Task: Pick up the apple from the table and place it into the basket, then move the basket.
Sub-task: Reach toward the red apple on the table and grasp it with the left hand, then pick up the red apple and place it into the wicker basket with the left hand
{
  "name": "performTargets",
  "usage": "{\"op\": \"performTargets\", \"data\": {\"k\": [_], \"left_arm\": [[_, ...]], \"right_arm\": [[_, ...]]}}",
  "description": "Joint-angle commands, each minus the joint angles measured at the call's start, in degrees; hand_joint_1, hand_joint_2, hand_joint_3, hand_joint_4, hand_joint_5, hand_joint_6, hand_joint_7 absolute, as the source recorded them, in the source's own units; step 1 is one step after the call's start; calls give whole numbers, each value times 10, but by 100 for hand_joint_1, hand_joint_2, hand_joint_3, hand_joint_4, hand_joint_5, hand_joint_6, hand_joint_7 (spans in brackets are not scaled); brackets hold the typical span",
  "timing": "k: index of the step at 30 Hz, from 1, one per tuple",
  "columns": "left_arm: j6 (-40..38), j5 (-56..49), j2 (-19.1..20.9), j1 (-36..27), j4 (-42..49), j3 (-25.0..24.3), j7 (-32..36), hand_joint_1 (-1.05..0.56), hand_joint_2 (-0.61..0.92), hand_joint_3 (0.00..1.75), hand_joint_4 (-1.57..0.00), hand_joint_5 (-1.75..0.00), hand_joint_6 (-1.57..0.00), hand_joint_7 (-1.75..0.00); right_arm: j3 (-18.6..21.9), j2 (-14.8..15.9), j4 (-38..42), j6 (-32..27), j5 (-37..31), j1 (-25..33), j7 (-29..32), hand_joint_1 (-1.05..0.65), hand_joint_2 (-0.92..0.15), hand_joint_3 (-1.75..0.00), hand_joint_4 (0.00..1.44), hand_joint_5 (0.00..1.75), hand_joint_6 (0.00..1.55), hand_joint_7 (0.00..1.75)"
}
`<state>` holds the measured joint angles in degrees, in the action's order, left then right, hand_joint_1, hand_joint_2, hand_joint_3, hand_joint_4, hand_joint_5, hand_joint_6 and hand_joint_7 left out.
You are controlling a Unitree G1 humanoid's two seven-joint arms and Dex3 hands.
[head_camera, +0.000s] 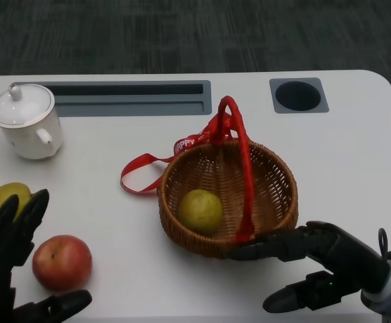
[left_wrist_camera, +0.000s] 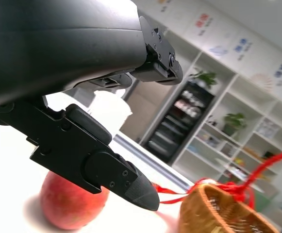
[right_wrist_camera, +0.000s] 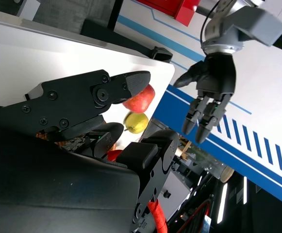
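A red apple (head_camera: 62, 261) lies on the white table (head_camera: 101, 202) at the near left. My left hand (head_camera: 3, 259) is open above it, not yet around it, and shows no grip. The left wrist view has the apple (left_wrist_camera: 70, 206) below my lower finger, partly hidden by it. The wicker basket (head_camera: 276, 171) with its red handle (head_camera: 239, 151) stands mid-table, holding a yellow-green fruit (head_camera: 200, 210). My right hand (head_camera: 316, 262) is open, its fingers reaching to the basket's near wall below the handle's foot.
A second yellow-green fruit (head_camera: 5, 196) lies behind my left fingers. A white lidded cup (head_camera: 25, 122) stands at the far left. A red ribbon (head_camera: 138, 176) trails left from the basket. A grey slot (head_camera: 131, 98) and a round hole (head_camera: 298, 95) line the far edge.
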<state>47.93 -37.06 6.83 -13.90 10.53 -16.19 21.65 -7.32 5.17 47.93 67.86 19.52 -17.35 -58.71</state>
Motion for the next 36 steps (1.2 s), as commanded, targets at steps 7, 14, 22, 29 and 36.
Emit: {"op": "performTargets", "data": {"k": [7,14,22,29,36], "left_arm": [[-18,-9,53,119,218,73,113,-72,71,1,-22,-1,-25,-1],[-27,3,65,194,372,130,166,-75,72,0,-27,-2,-28,-1],[-48,20,65,241,488,187,191,-71,72,0,-33,-2,-34,-2],[-39,70,59,243,525,207,168,-65,70,0,-47,-4,-48,-4],[38,152,25,232,509,182,175,-19,81,2,-121,-8,-102,-6]], "right_arm": [[2,8,-15,-5,12,2,-6,-40,-91,0,68,0,62,0],[2,11,-22,-6,10,6,-4,-40,-92,0,67,0,61,0],[3,14,-30,-12,24,9,-18,-39,-92,0,66,0,61,0],[2,15,-36,-13,22,12,-19,-39,-92,0,66,0,61,0],[2,15,-40,-16,25,15,-23,-40,-92,-2,66,0,61,0]]}}
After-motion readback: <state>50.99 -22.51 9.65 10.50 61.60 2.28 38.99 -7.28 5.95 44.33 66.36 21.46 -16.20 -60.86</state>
